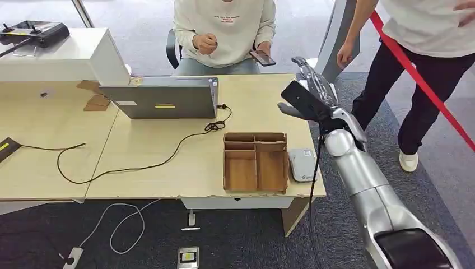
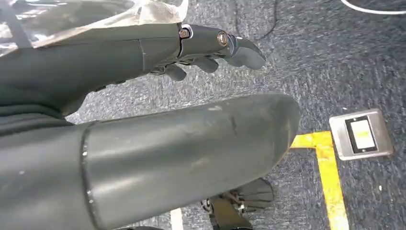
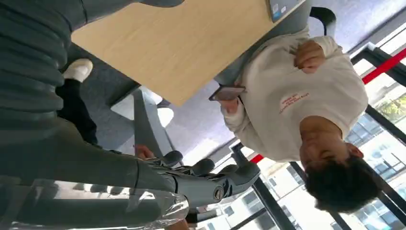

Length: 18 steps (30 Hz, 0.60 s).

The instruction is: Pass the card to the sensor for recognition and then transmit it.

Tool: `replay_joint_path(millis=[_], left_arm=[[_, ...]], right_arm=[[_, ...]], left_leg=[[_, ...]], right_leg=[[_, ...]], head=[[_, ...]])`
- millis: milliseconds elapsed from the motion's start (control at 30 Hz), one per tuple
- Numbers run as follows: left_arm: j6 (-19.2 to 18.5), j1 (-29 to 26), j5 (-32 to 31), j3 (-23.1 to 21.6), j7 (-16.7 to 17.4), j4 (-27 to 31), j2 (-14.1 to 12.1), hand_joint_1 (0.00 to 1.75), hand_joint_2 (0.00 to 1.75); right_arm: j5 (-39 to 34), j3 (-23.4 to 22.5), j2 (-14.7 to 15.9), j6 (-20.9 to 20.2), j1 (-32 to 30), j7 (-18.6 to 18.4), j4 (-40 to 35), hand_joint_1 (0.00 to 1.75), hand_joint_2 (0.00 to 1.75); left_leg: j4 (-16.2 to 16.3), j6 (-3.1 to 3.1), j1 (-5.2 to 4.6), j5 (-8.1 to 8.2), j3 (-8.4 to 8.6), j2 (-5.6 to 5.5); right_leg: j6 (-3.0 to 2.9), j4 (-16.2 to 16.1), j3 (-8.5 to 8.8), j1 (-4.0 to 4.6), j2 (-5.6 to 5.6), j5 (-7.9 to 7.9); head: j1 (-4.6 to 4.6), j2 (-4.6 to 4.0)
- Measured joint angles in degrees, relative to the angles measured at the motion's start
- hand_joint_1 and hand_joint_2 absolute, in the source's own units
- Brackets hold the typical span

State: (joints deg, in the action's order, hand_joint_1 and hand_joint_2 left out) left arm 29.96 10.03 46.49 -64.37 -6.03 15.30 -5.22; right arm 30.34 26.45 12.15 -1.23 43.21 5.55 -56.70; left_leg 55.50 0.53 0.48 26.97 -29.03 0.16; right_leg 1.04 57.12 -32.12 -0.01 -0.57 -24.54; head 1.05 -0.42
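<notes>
The right hand was held open above the desk's (image 1: 168, 151) far right corner; the sensor (image 1: 302, 165) at the right edge was judged not yet reached, handover pending.

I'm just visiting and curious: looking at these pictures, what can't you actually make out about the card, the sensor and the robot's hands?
- Card: I cannot find it for sure; the right hand is seen from behind in the head view, its palm side hidden.
- Sensor: its face is too small to read.
- Wooden tray: compartments look bare, but the walls hide corners.
- Left hand: hangs over carpet; the thick thumb blocks part of the wrist view.
</notes>
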Motion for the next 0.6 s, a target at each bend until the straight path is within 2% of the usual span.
replay_joint_path(millis=[300, 600], left_arm=[[-1.1, -0.1, 1.2, 2.6, 0.1, -0.4, 0.0, 0.0, 0.0], [-1.7, 0.0, 1.1, 4.0, -0.1, -0.7, 0.0, 0.0, 0.0]], right_arm=[[0.8, -1.9, 2.2, -5.3, -8.2, -1.5, -9.3, 0.0, 1.75], [4.6, -1.8, 2.5, -5.8, -12.6, -1.5, -12.8, 0.0, 1.75]], left_leg=[[0.0, 0.0, 0.01, 0.0, -0.01, -0.01], [0.0, 0.0, 0.0, 0.0, -0.04, 0.0]], right_leg=[[0.0, 0.0, -0.01, 0.01, 0.0, 0.0], [0.0, 0.0, 0.0, 0.0, 0.0, 0.0]], head=[[-0.04, 0.0], [-0.04, 0.0]])
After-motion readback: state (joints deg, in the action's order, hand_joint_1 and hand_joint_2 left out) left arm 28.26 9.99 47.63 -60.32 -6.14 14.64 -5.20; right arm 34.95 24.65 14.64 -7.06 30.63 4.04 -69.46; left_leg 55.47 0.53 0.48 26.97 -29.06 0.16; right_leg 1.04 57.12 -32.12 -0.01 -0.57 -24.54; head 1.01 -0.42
